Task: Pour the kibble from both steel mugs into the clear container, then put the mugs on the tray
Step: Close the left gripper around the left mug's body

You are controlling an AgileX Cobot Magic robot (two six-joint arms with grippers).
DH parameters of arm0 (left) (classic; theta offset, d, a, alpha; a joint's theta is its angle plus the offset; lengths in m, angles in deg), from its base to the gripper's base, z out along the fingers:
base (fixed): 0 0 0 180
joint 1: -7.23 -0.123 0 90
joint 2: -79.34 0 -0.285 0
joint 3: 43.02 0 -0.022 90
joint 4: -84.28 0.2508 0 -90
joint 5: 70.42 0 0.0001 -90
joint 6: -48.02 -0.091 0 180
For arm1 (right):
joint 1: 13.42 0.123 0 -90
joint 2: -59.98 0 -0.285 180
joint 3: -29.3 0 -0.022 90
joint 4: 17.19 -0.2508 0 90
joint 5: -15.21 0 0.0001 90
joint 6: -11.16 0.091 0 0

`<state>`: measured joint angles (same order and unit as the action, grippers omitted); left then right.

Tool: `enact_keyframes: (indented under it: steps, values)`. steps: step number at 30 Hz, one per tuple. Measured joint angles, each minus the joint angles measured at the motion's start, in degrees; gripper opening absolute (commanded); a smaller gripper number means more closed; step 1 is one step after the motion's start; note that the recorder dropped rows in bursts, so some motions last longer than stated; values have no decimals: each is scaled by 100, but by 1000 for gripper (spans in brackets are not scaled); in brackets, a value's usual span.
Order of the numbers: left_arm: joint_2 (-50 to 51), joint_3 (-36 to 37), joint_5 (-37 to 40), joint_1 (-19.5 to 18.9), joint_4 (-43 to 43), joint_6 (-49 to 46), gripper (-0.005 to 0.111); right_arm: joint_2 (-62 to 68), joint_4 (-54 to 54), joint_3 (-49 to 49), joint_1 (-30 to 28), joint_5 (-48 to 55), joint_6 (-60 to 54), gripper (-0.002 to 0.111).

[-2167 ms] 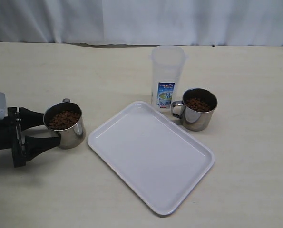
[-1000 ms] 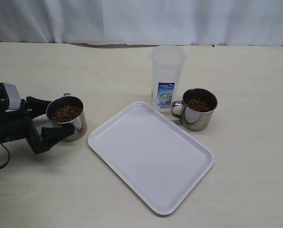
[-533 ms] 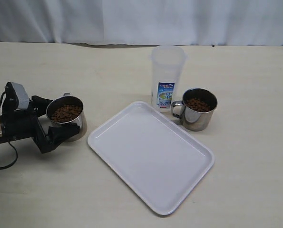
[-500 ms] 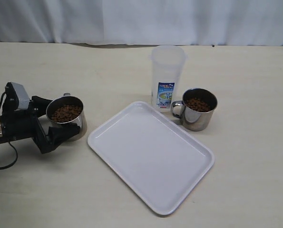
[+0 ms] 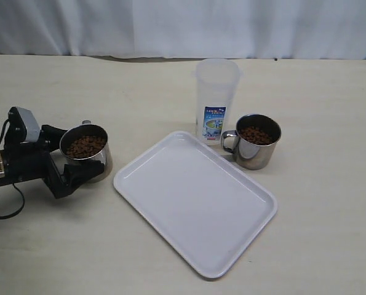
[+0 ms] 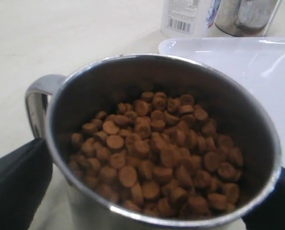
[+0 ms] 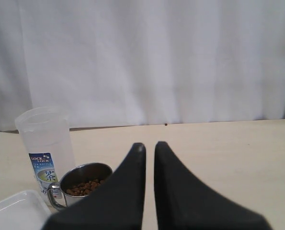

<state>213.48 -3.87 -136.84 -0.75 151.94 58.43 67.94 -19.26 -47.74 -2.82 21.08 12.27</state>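
Two steel mugs stood on the pale table (image 5: 324,233), both filled with kibble. The left gripper (image 5: 79,150) lay low at the table's surface with its jaws spread wide, one black finger (image 6: 17,182) on each side of the left steel mug (image 5: 103,163). Whether the pads pressed against the mug's wall could not be told. That mug stood upright between the fingers, its loop handle (image 6: 37,103) close to one of them, and its kibble (image 6: 152,153) lay heaped below the rim.

Just beyond the left gripper's fingertips, past the mug, lay the white tray (image 5: 195,203), flat and set at an angle, with nothing on it. Farther ahead of that gripper, across the tray's far corner, stood the clear container (image 5: 216,92), upright, with its label facing the tray. The right steel mug (image 5: 254,153) stood just beside the container, its handle turned toward the container's base.

The right gripper (image 7: 150,143) was clenched, its two dark fingers drawn nearly together with only a thin slit between them, and it grasped nothing. It did not appear in the exterior view. Ahead of its tips and off to one side stood the right steel mug and the clear container, well apart from the fingers. A white curtain (image 7: 156,57) hung behind them.
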Motion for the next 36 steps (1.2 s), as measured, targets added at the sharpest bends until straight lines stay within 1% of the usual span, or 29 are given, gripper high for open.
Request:
enact_keyframes:
  steps: [7, 14, 17, 23, 29, 32, 36]
  values:
    - [0, 0, 0, 214, -328, -9, 81, 0, 0, 0, 0, 0, 0, 5]
    - [0, 0, 47, 218, -364, -23, 81, 0, 0, 0, 0, 0, 0, 5]
    - [0, 0, 249, 218, -364, -23, 81, 0, 0, 0, 0, 0, 0, 5]
    - [0, 0, 381, 218, -260, -379, 81, 0, 0, 0, 0, 0, 0, 5]
    - [13, 0, 96, 218, -230, -592, 81, 0, 0, 0, 0, 0, 0, 5]
    - [193, -10, -168, 218, -242, -664, 81, 0, 0, 0, 0, 0, 0, 5]
    - [570, -21, -539, 218, -480, -884, 81, 0, 0, 0, 0, 0, 0, 5]
